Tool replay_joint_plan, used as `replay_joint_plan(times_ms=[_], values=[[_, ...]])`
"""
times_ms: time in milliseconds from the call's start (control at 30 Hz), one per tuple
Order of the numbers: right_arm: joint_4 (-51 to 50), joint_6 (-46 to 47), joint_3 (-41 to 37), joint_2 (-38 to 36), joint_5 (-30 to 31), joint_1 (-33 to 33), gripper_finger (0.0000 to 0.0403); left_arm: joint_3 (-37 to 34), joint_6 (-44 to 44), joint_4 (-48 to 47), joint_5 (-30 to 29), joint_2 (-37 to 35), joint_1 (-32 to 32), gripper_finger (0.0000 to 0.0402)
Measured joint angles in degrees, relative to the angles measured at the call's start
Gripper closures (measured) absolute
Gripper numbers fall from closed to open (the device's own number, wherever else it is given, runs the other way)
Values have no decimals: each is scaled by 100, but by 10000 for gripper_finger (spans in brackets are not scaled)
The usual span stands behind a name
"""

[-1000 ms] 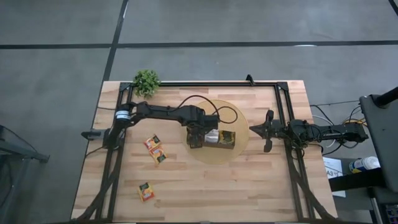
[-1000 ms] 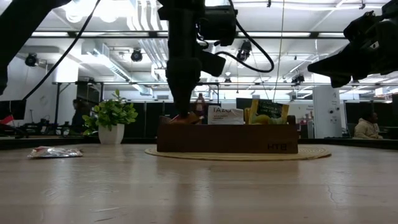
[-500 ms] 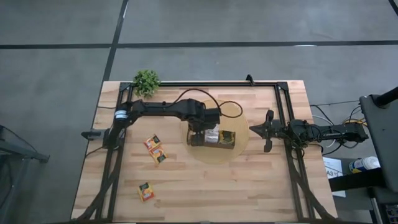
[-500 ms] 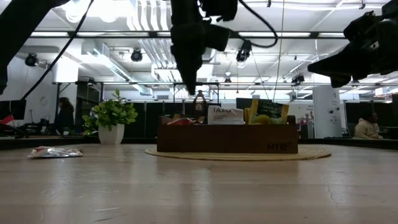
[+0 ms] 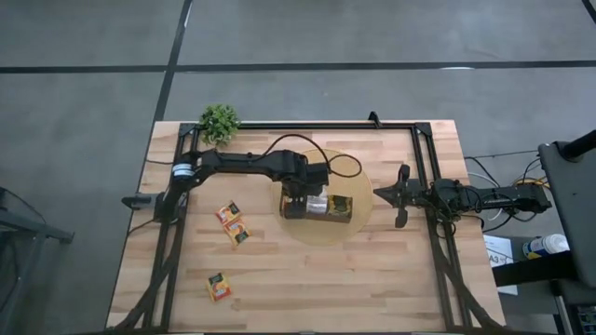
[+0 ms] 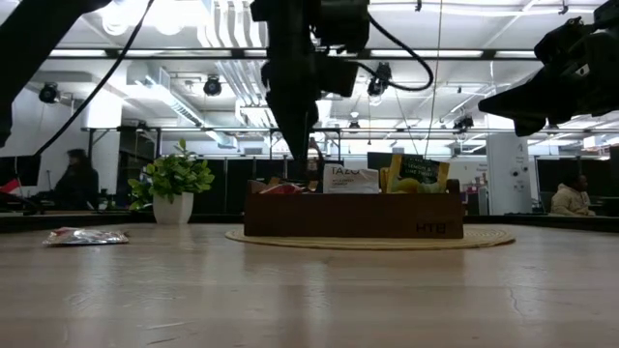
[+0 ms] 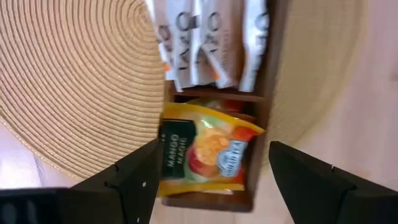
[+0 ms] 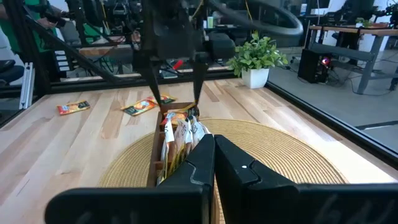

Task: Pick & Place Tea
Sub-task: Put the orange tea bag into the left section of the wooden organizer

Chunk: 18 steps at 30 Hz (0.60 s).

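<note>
Above the wooden box (image 5: 318, 207), left gripper (image 5: 296, 197) has lifted, jaws wide and empty.

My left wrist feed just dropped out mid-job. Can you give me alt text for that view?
A yellow-red-black tea sachet lies in the end compartment of the brown wooden box, seen between the open fingers of the left gripper above it. White-orange sachets stand in the next compartment, and the box sits on a round woven mat.
</note>
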Motion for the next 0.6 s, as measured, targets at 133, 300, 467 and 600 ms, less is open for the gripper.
replay_joint_plan(times_ms=[133,300,467,600], values=[[1,0,-2,0,0,0,394,-224,60,214,-165,4,21,115],[-1,0,0,1,1,0,394,-513,87,427,-192,4,49,115],[-1,0,-2,0,0,0,394,-867,97,960,-726,4,47,115],[-1,0,0,0,1,0,394,-1041,99,1342,-1284,4,50,115]])
